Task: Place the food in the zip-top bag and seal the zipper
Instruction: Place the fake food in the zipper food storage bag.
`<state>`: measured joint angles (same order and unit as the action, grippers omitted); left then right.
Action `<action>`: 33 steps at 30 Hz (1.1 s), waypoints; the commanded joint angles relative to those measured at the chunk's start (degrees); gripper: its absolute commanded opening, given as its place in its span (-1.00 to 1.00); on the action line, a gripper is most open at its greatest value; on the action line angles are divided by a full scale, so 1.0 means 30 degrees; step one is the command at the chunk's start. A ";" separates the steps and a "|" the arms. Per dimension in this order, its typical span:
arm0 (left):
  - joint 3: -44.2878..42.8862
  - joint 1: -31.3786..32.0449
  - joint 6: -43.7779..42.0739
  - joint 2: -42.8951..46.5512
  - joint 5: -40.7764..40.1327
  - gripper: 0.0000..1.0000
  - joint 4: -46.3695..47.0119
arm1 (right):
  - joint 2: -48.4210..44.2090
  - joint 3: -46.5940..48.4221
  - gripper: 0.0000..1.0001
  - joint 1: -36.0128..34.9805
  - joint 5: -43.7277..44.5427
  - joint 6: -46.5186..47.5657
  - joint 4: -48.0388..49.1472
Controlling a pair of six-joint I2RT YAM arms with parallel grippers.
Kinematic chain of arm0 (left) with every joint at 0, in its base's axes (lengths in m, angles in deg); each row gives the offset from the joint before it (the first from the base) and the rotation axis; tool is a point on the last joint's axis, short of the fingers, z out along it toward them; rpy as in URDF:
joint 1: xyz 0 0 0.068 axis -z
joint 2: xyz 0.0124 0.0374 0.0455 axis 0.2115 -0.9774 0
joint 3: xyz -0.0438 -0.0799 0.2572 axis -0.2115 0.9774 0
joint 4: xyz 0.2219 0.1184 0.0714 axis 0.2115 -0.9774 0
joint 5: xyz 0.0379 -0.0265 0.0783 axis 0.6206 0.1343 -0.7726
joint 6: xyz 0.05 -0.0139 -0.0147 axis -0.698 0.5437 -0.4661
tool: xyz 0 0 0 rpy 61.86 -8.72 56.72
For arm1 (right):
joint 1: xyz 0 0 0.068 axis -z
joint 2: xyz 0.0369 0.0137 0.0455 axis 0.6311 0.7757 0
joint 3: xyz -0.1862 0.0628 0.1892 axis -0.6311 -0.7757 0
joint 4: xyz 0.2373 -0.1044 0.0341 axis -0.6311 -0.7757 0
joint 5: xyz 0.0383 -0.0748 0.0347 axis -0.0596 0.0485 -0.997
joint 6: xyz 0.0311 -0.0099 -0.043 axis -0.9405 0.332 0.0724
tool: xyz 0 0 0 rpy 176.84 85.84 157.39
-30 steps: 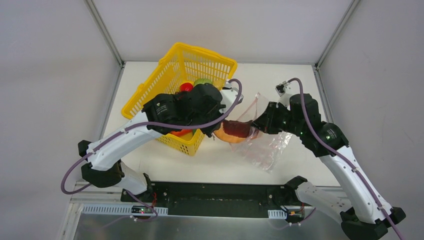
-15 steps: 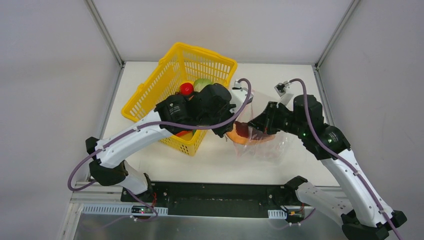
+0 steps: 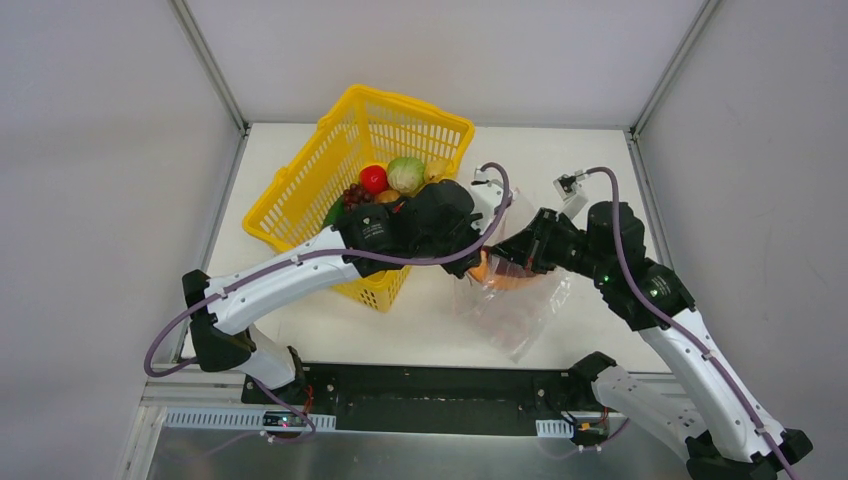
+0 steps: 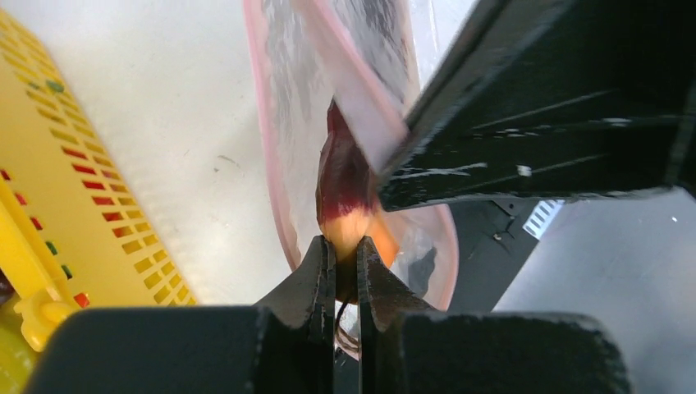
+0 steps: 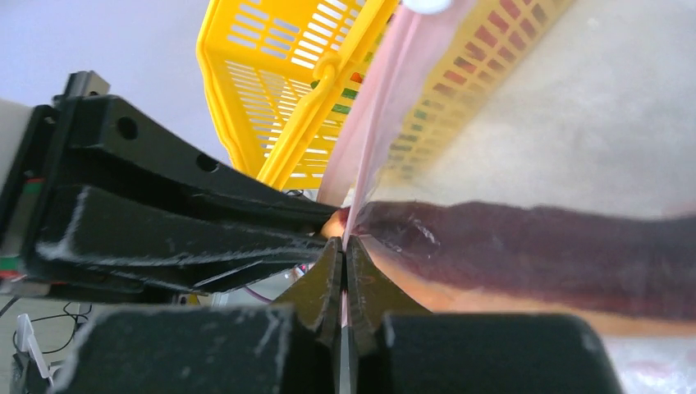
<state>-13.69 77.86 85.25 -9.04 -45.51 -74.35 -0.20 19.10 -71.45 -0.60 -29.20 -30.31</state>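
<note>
At centre-right of the top view, the glossy dark-red, orange-rimmed piece of cured meat sits in the mouth of the clear zip-top bag (image 3: pixel 520 305), clenched in the left claw (image 4: pixel 345 246), while the right claw (image 5: pixel 345 246) pinches the pink zipper (image 5: pixel 382 115) over a white table (image 3: pixel 560 150) between grey walls (image 3: pixel 100 150).

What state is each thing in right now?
left pincer: shut on cured meat
right pincer: shut on bag edge
cured meat: partway into bag
zipper: unsealed, mouth open
basket: holds food
</note>
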 commanded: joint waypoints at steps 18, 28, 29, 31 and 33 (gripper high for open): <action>-0.4961 0.0090 -0.3857 -0.1969 0.5217 -1.00 -0.5371 | -0.0018 0.0514 -0.97 0.0100 0.0442 0.3993 0.0180; -0.5955 -0.0550 -0.2565 -0.2040 0.3922 -1.00 -0.5519 | 0.0002 0.0413 -0.96 0.0105 0.0029 0.5951 0.1607; -0.5746 -0.0697 -0.1985 -0.1854 0.3041 -1.00 -0.4931 | 0.0109 0.0544 -0.96 0.0100 0.0048 0.6096 0.1758; -0.5038 -0.0898 -0.1295 -0.1349 0.1707 -1.00 -0.3683 | 0.0340 0.0716 -0.96 0.0082 0.0559 0.6214 0.2058; -0.4374 -0.1194 -0.0690 -0.0905 0.1041 -1.00 -0.2679 | 0.0885 0.1046 -0.96 0.0095 0.1190 0.6633 0.2081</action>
<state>-28.73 75.93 78.06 -16.49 -36.13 -90.48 0.43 18.94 -71.45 -0.09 -13.07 -28.15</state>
